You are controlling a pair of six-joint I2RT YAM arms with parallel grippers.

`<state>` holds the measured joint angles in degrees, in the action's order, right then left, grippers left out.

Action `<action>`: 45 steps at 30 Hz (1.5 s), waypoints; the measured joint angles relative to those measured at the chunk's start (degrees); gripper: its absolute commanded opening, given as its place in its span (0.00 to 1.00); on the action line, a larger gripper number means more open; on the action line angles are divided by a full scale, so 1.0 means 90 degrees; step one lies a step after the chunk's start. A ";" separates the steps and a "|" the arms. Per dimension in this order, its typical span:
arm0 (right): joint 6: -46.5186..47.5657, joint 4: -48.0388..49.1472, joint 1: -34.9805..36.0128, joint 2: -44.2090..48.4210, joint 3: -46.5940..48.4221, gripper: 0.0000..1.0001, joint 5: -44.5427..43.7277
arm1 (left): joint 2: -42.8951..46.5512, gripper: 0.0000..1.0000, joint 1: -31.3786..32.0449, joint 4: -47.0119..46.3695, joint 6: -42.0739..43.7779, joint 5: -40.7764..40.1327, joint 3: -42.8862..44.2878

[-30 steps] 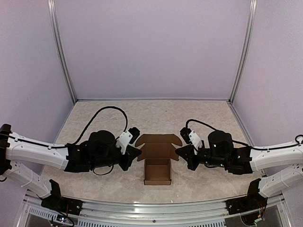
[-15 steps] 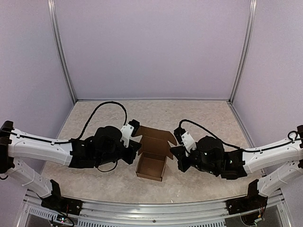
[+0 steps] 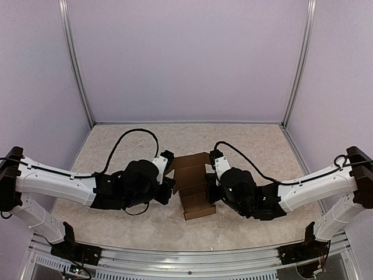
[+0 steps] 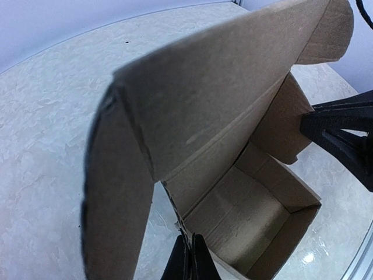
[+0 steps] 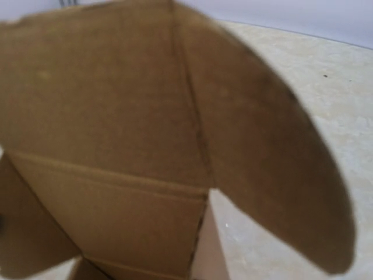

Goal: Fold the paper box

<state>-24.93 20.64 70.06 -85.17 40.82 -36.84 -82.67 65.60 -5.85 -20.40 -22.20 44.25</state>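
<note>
The paper box (image 3: 195, 198) is a small brown open box between my grippers, its lid panel (image 3: 191, 166) raised at the far side. In the left wrist view the lid (image 4: 221, 87) arches over the box's bare inside (image 4: 256, 221). My left gripper (image 3: 169, 188) is at the box's left wall; its fingers (image 4: 189, 262) are pinched shut on that wall's edge. My right gripper (image 3: 208, 188) presses against the box's right side; its black tip (image 4: 304, 123) touches the right side flap. Cardboard (image 5: 116, 116) fills the right wrist view and no fingers show there.
The box stands on a pale marbled tabletop (image 3: 128, 140). Lilac walls close in the back and sides, with metal posts (image 3: 78, 70) at the corners. A metal rail (image 3: 186, 256) runs along the near edge. Black cables (image 3: 137, 135) loop over both arms.
My right gripper has moved inward against the box's side. The lid, already raised a second ago, is still up, and the box has turned and slid slightly right.
</note>
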 measured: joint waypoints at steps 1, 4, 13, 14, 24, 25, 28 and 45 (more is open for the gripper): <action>-0.0041 0.0002 0.0024 -0.0070 0.0066 0.00 -0.0083 | -0.0027 0.00 0.0002 0.0029 -0.0041 -0.0034 0.0029; -0.0158 0.0012 0.0092 -0.0238 0.0194 0.00 -0.0270 | -0.0104 0.00 0.0002 0.0104 -0.0182 -0.0129 0.0083; -0.0345 0.0075 0.0284 -0.0396 0.0206 0.00 -0.0517 | -0.0238 0.00 0.0005 0.0284 -0.0529 -0.0345 0.0270; -0.0372 0.0080 0.0296 -0.0396 0.0204 0.00 -0.0537 | -0.0248 0.00 0.0005 0.0291 -0.0556 -0.0355 0.0287; -0.0663 0.0270 0.0381 -0.0406 -0.0034 0.00 -0.0848 | -0.0486 0.00 0.0151 0.0304 -0.0801 -0.0515 0.0474; -0.0680 0.0308 0.0391 -0.0413 -0.0058 0.00 -0.0884 | -0.0512 0.00 0.0175 0.0304 -0.0840 -0.0551 0.0498; -0.0707 0.0376 0.0437 -0.0442 -0.0114 0.00 -0.0993 | -0.0600 0.00 0.0231 0.0308 -0.0964 -0.0661 0.0561; -0.0857 0.0636 0.0554 -0.0534 -0.0257 0.00 -0.1275 | -0.0947 0.00 0.0442 0.0325 -0.1426 -0.1095 0.0782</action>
<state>-32.64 26.37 75.05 -89.97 38.50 -48.31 -91.20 69.58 -2.92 -33.23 -32.05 51.29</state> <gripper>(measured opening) 0.004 0.005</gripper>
